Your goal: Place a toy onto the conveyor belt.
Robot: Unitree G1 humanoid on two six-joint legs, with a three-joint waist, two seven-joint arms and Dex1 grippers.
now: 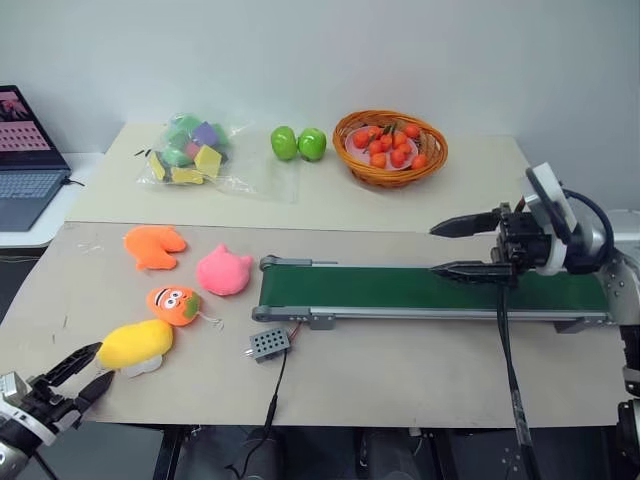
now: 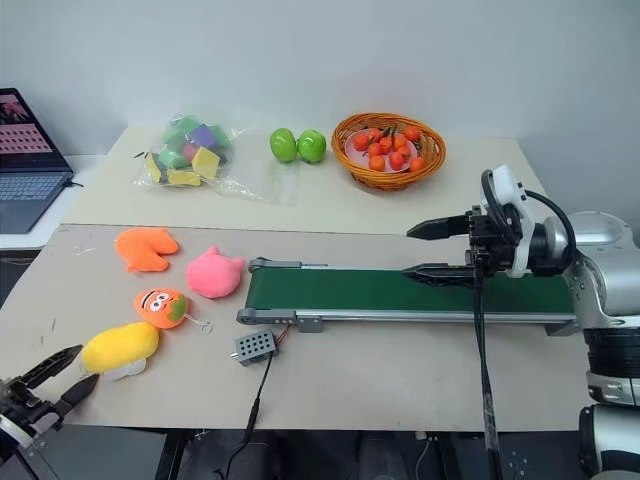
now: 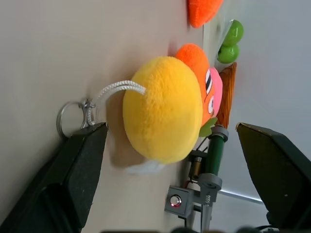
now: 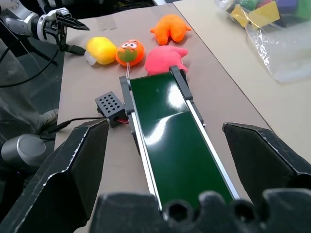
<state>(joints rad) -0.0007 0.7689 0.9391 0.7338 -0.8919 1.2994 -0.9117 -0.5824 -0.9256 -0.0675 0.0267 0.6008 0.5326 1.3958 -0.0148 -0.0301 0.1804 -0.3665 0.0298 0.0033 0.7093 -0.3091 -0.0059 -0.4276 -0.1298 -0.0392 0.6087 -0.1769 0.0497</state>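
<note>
Item: the toy (image 1: 134, 343), yellow oval plush with a white cord and metal key ring (image 3: 73, 118) at one end and a whitish patch under it. It lies on the tan board, well to the left of the conveyor belt (image 1: 430, 289), past the belt's near-left end, just beside the orange round plush (image 1: 173, 304), which sits between it and the belt.

Handling, as I judge it: light, soft, will squash under the fingers and spring back; fuzzy pile, so little slip; nothing breakable. I would close across the short width of its body at the middle, clear of the cord and ring.

Left gripper (image 1: 82, 370): fingers spread wide, empty, tips just short of the toy on the side away from the belt.

Right gripper (image 1: 466, 248): fingers apart, empty, poised over the belt's right half.
</note>
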